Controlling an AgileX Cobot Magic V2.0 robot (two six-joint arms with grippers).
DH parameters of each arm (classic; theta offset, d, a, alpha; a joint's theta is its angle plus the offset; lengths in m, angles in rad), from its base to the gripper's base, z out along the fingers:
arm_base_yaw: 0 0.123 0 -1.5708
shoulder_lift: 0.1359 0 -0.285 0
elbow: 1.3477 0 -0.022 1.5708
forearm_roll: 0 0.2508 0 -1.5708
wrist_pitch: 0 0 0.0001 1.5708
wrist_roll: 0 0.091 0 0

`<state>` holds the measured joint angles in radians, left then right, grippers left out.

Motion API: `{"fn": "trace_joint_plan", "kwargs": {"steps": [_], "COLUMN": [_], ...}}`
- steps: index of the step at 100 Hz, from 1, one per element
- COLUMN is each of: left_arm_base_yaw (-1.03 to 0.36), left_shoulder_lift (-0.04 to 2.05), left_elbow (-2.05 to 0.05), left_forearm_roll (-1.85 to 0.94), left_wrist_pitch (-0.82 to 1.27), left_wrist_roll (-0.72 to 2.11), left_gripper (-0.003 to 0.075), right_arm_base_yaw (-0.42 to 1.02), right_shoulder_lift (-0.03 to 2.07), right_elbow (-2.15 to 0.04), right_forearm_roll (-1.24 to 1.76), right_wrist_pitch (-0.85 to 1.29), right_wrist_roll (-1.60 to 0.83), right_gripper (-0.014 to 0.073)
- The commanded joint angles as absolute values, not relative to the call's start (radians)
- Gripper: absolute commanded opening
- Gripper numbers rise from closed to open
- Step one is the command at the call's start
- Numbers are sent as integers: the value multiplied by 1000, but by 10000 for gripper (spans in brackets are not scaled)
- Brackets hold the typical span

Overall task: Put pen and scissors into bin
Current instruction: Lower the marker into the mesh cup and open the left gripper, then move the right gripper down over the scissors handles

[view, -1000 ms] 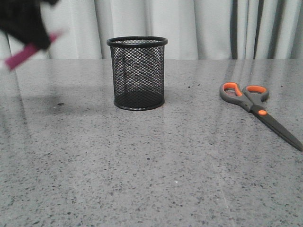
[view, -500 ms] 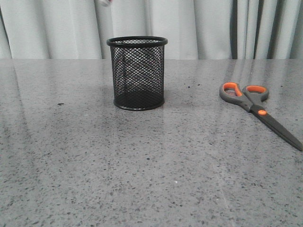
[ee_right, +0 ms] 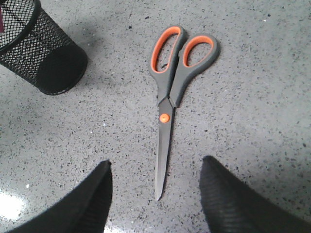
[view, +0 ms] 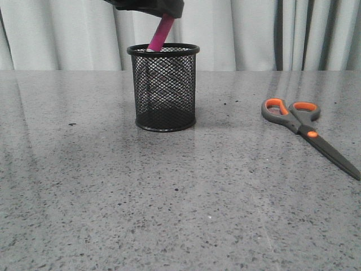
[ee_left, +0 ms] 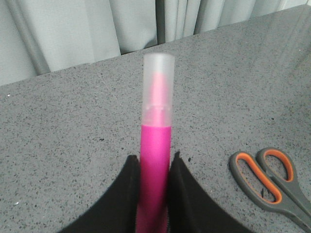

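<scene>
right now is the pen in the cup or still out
Partly in: the pen tilts down from the left pincer, its lower end just past the cup rim. The pincer grips it; not released.

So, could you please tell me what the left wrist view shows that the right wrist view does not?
Only the left wrist view shows the left pincer shut on the magenta marker, with its translucent cap pointing away, and the curtain behind the table.

Only the right wrist view shows the black mesh pen cup, the scissors' dark blades down to the tip, and the open right pincer above them, touching nothing.

Both show the scissors lying flat on the grey speckled table, with orange-lined grey handles.
</scene>
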<state>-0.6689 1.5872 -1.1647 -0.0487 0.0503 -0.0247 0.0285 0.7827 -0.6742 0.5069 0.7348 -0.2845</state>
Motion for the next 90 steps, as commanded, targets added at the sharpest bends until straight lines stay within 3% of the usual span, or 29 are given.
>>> {"fn": "trace_joint_plan", "kwargs": {"steps": [1,17,24,49,70,90], "left_arm_base_yaw": [-675,-675,-675,-627,-476,-365], "left_shoulder_lift": [1552,1550,1538,1404,1252,1102], "left_elbow": [-1191,-1191,-1191,-1191,-1185,-1077], "left_forearm_roll": [-58,-66,-71,-89,-89,-89], "left_wrist_pitch": [0,24,26,84,254,229], "left_wrist_roll": [-27,-27,-31,-31,-31,-31], "left_gripper": [69,352,421,386,375,375], "right_arm_base_yaw": [22,22,22,22,22,22], "right_shoulder_lift": [784,784,784,784,794,891], "right_elbow": [-709,-709,-709,-709,-709,-762], "right_forearm_roll": [524,524,524,529,536,548], "right_wrist_pitch": [690,690,684,675,684,771], "right_wrist_roll": [-295,-295,-295,-295,-297,-373], "right_gripper": [362,362,362,362,362,362]}}
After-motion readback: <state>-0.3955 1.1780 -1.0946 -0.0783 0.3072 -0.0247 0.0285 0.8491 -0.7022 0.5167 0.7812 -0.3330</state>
